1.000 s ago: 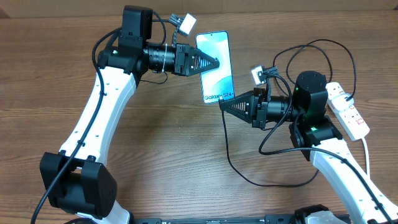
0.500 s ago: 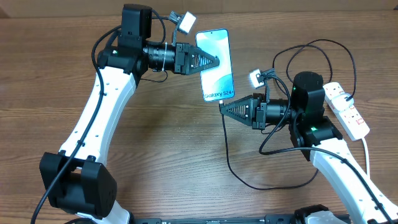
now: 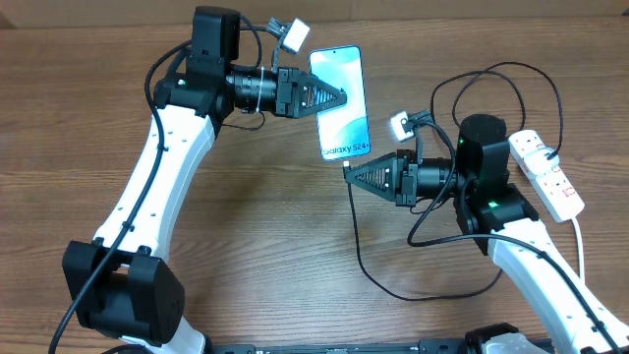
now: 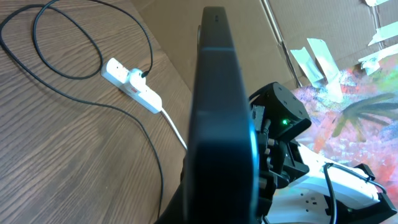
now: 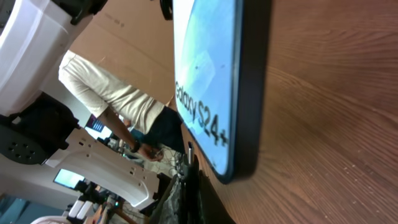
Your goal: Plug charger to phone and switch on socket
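The phone (image 3: pixel 344 98), light blue with "Galaxy S24+" at its near end, is held at its left long edge by my left gripper (image 3: pixel 337 98), which is shut on it. In the left wrist view the phone (image 4: pixel 222 124) shows edge-on and dark. My right gripper (image 3: pixel 348 170) is shut on the charger's small plug (image 5: pixel 189 149), just below the phone's near end (image 5: pixel 205 81) and apart from it. The thin black charger cable (image 3: pixel 360 236) loops down over the table and back to the white socket strip (image 3: pixel 550 175) at the right.
The socket strip also shows in the left wrist view (image 4: pixel 134 84), with black cable (image 4: pixel 149 143) looped around it. Its thick white cord (image 3: pixel 578 241) runs toward the front right. Both arms' bases stand at the front edge. Bare wooden table (image 3: pixel 246 226) lies between the arms.
My right gripper has shifted slightly left and toward the front with the plug. The left gripper and the phone have stayed put.
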